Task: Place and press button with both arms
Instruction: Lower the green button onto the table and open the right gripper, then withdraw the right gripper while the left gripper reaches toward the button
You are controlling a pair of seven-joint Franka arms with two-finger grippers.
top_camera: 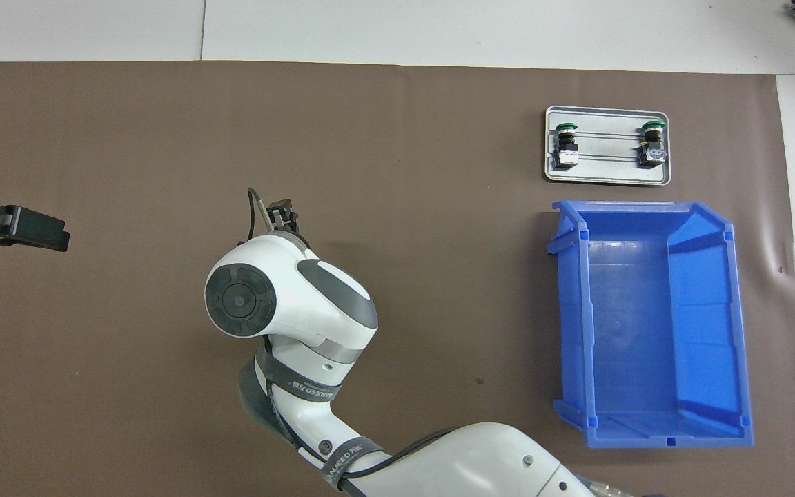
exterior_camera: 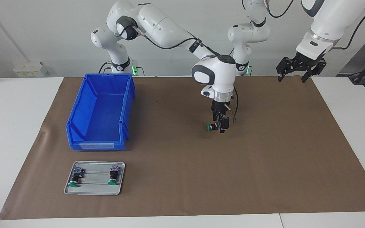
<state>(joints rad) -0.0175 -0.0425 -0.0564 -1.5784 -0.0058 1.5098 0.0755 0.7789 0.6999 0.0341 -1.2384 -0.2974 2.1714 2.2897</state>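
Having released the button (exterior_camera: 212, 127), the right gripper (exterior_camera: 219, 126) hangs over the mat's (exterior_camera: 265, 152) centre; the left gripper (exterior_camera: 299, 67), open, waits at its two o'clock.

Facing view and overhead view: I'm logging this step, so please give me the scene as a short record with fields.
right gripper: over the middle of the brown mat, open above the button
button: lying sideways on the mat, green cap toward the right arm's end
left gripper: waits raised over the mat's edge at the left arm's end
tray: holds two spare buttons lying apart
blue bin: beside the tray, nearer to the robots; nothing seen inside
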